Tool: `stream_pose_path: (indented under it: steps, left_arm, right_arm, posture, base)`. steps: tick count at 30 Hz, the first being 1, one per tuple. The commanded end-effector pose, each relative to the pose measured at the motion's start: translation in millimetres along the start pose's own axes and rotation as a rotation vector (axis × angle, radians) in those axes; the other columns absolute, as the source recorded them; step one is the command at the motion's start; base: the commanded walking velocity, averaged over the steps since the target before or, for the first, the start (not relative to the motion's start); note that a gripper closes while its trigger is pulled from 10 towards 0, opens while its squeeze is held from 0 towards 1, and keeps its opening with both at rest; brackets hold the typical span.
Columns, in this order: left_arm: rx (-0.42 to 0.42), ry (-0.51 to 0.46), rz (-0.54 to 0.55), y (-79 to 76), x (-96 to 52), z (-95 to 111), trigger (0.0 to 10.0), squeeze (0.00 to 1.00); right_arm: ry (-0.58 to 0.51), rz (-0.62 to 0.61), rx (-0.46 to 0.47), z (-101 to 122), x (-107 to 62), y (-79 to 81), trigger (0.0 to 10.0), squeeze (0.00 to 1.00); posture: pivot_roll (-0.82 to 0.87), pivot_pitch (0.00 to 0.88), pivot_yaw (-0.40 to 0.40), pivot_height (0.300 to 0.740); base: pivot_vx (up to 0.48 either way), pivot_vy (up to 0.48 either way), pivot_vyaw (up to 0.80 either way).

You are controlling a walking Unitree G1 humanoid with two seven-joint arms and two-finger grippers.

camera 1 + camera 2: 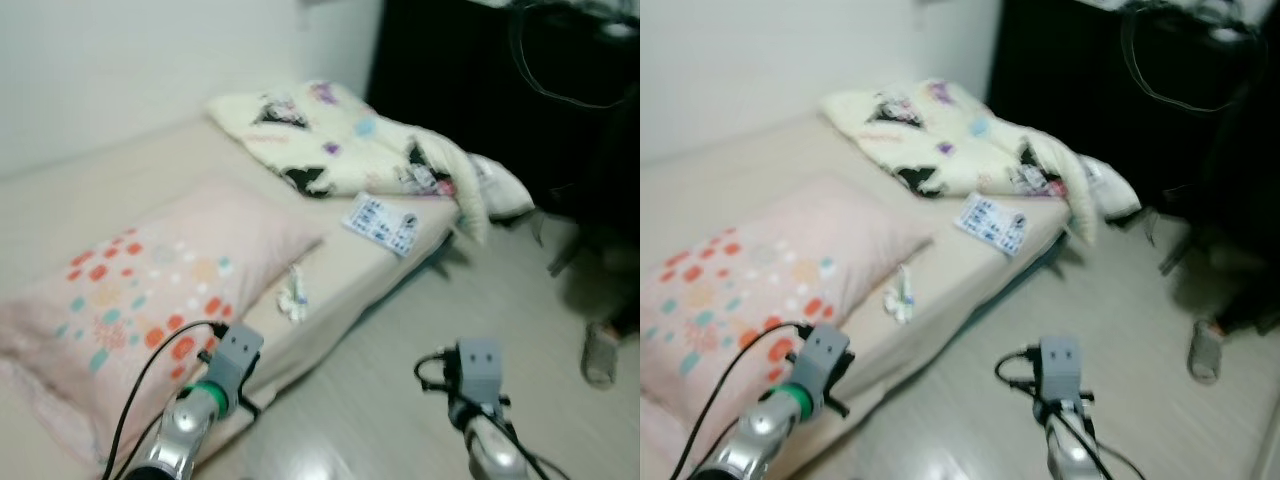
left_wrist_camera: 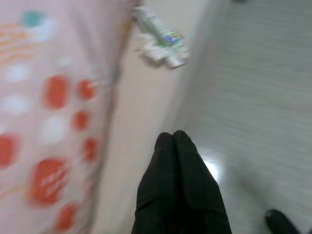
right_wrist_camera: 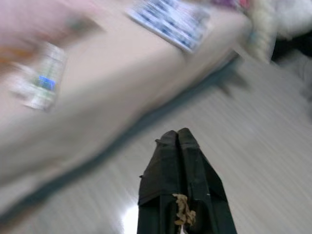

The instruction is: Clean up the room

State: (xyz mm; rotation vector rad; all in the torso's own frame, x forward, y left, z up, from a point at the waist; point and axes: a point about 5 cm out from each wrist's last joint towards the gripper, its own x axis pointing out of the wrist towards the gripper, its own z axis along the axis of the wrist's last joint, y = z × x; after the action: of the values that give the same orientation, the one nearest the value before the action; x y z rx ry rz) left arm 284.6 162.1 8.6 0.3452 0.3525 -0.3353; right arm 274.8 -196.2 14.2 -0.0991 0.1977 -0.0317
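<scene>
Hovering empty, left claw (image 2: 174, 139) and right claw (image 3: 177, 136), fingers pressed together, beside the mattress (image 1: 330, 290).

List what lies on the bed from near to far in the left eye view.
Pink dotted pillow → small crumpled wrapper → flat blue-and-white packet → cream cartoon-print blanket, which spills over the far end of the bed.

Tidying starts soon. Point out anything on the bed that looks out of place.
A crumpled wrapper lies on the mattress beside the pillow, and a printed packet sits near the bed edge. The blanket is bunched, drooping over the corner. Both claws are shut, holding nothing.
</scene>
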Motion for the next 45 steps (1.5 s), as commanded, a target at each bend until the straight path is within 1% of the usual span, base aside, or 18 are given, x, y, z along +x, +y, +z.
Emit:
stream_pose_path:
  steps: [1,9,14,20,27,43,45]
  left_arm:
    - [-0.006,0.019,-0.021,-8.1,-2.5,-8,10.0,0.00]
    - [0.004,-0.004,-0.025,-8.8,-1.3,-4,10.0,0.00]
    - [0.014,-0.041,-0.032,-9.3,2.2,5,10.0,0.00]
    - [0.028,-0.070,-0.039,-11.3,4.1,11,10.0,0.00]
    - [0.034,-0.078,-0.046,-12.3,5.8,14,10.0,0.00]
    - [0.034,-0.072,-0.040,-11.4,5.9,13,10.0,0.00]
    - [0.030,-0.066,-0.036,-11.0,6.0,12,10.0,0.00]
  right_arm:
    - [0.072,-0.011,0.001,-18,-10.2,-3.8,10.0,0.00]
    - [0.070,-0.008,0.003,-18,-10.6,-2.9,10.0,0.00]
    - [0.063,-0.005,0.006,-17,-9.0,-2.1,10.0,0.00]
    - [0.058,-0.005,0.008,-16,-8.7,-2.3,10.0,0.00]
    - [0.055,-0.004,0.008,-15,-7.7,-2.2,10.0,0.00]
    - [0.051,0.003,0.015,-15,-7.8,-2.1,10.0,0.00]
    - [0.058,-0.005,0.025,-16,-7.6,-2.0,10.0,0.00]
  posture:
    - [-0.06,0.035,-0.028,0.740]
    - [-0.06,0.035,-0.028,0.740]
    - [-0.06,0.032,-0.025,0.740]
    - [-0.06,0.032,-0.025,0.740]
    - [-0.06,0.031,-0.023,0.740]
    - [-0.06,0.025,-0.023,0.740]
    - [-0.06,0.025,-0.023,0.740]
  base:
    - [0.000,0.000,0.79]
    - [0.000,0.000,0.79]
    - [0.000,0.000,0.80]
    - [0.000,0.000,0.80]
    - [0.000,0.000,0.80]
    - [0.000,0.000,0.79]
    - [0.000,0.000,0.00]
